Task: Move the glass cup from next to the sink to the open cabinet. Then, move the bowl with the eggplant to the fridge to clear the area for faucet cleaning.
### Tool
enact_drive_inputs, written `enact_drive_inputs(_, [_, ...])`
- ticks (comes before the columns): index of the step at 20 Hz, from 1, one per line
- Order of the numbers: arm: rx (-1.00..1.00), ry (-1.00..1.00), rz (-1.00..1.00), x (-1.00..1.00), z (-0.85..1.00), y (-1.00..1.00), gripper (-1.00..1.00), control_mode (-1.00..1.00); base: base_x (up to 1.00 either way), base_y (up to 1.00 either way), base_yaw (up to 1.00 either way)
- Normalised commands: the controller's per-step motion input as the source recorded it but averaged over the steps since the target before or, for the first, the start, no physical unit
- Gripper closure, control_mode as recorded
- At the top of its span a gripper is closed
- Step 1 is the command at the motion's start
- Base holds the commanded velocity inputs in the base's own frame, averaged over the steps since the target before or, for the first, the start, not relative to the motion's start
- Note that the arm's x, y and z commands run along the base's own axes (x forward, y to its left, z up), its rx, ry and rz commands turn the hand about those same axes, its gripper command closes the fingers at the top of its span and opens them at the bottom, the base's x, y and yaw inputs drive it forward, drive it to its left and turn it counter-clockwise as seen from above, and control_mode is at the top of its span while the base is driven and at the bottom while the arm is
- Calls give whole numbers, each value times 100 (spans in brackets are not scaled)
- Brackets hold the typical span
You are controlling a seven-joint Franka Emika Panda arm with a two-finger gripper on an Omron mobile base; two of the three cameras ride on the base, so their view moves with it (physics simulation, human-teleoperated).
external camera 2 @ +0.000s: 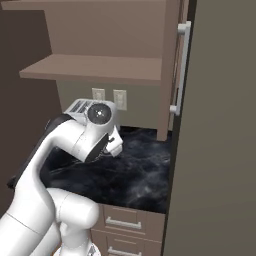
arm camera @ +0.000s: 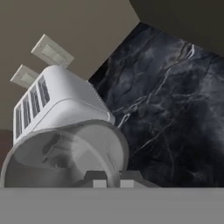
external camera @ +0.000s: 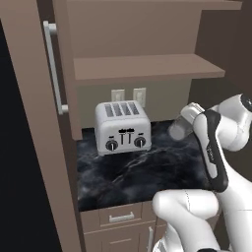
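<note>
Glass cup: clear, held in the air above the right part of the dark marble counter, off its surface, to the right of the toaster. In the hand view the cup lies tilted right in front of the finger tips, its rim towards the toaster.

Gripper: jaws drawn in tight on the glass cup, finger tips close together at the cup's wall.

Toaster: silver, four slots, two dials on its front, standing at the back left of the counter near the wall.

Wall outlets: two, side by side on the wall above the toaster.

Cabinet shelf: brown, open, above the counter's back edge.

Cabinet door: standing open at the left edge of the counter, long pale handle.

Drawers: below the counter's front edge.
</note>
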Motion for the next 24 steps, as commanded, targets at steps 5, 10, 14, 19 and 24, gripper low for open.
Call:
enact_drive_inputs(5, [5,-15,-8,0,96,-4,100,-100,0,0,0])
enact_drive_inputs(10, [14,-14,-3,0,100,-9,100,-100,0,0,0])
enact_drive_inputs(14, [11,-5,0,1,100,-8,100,-100,0,0,0])
enact_drive_inputs(19, [4,0,-1,15,100,-1,100,-100,0,0,0])
enact_drive_inputs(24, [1,-2,0,44,13,0,100,-100,0,0,0])
